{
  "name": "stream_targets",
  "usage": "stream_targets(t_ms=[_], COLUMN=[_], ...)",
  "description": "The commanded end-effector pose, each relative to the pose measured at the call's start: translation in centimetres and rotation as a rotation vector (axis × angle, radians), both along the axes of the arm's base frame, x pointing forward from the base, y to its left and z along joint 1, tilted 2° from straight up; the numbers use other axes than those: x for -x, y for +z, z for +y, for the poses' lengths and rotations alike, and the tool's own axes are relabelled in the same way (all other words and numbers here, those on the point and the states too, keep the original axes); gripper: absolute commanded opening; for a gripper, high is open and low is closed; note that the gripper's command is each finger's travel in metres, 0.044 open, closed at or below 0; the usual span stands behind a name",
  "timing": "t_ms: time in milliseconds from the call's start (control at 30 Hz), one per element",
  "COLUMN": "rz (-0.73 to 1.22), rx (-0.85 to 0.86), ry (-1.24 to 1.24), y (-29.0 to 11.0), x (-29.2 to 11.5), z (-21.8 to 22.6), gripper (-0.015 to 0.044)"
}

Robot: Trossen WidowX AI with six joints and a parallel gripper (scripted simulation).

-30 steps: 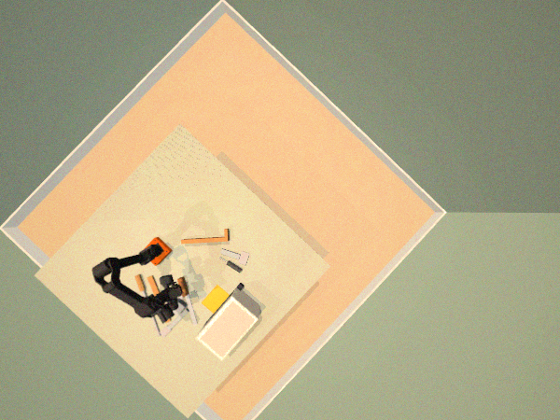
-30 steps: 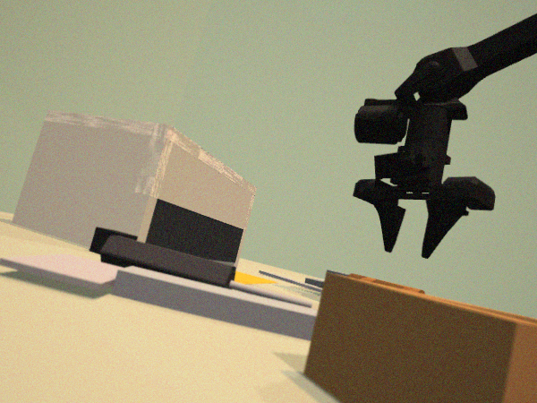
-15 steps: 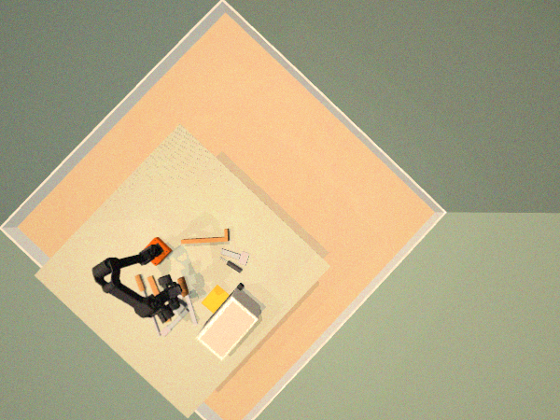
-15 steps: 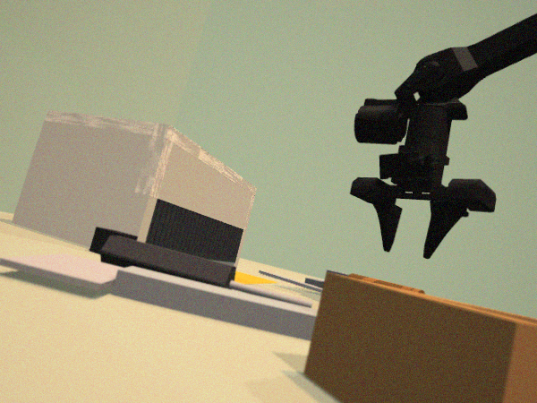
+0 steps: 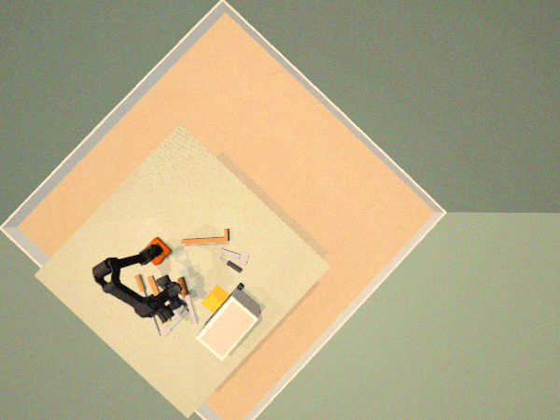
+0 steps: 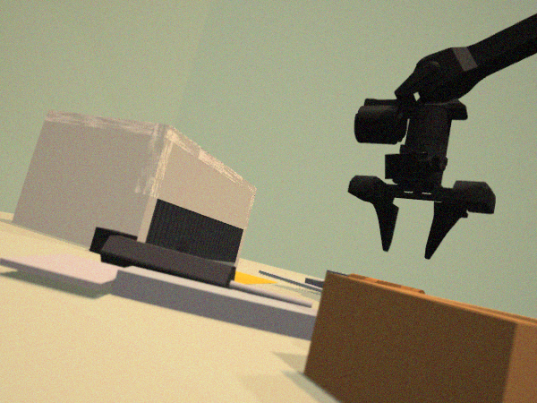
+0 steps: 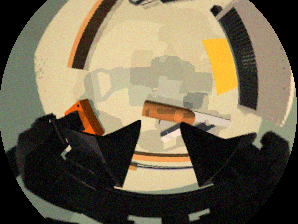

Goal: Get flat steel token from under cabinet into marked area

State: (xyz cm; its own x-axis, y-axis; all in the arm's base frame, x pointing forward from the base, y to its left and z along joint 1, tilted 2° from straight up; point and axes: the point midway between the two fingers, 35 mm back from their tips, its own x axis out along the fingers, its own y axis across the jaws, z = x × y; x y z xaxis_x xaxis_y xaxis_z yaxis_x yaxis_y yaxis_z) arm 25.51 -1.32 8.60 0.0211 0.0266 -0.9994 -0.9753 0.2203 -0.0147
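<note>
The pale cabinet stands on the table, with a dark slotted vent at its foot. The yellow marked area lies in front of it. I cannot see the steel token in any view. My gripper is open and empty. It hangs well above the table, over a tool with a brown handle and a pale blade.
A dark flat slab lies by the cabinet's foot. An orange L-shaped rake, a grey-white tool and a small dark piece lie further off. Brown blocks lie near the arm.
</note>
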Motion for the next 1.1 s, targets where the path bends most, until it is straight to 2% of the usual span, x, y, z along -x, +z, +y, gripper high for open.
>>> stream_targets(t_ms=[0,1067], rz=[0.0,-0.006], rx=[0.002,0.007], ry=[0.036,0.289], y=[0.02,0.02], x=[0.0,0.0], z=[-0.01,0.0], gripper=[0.027,0.027])
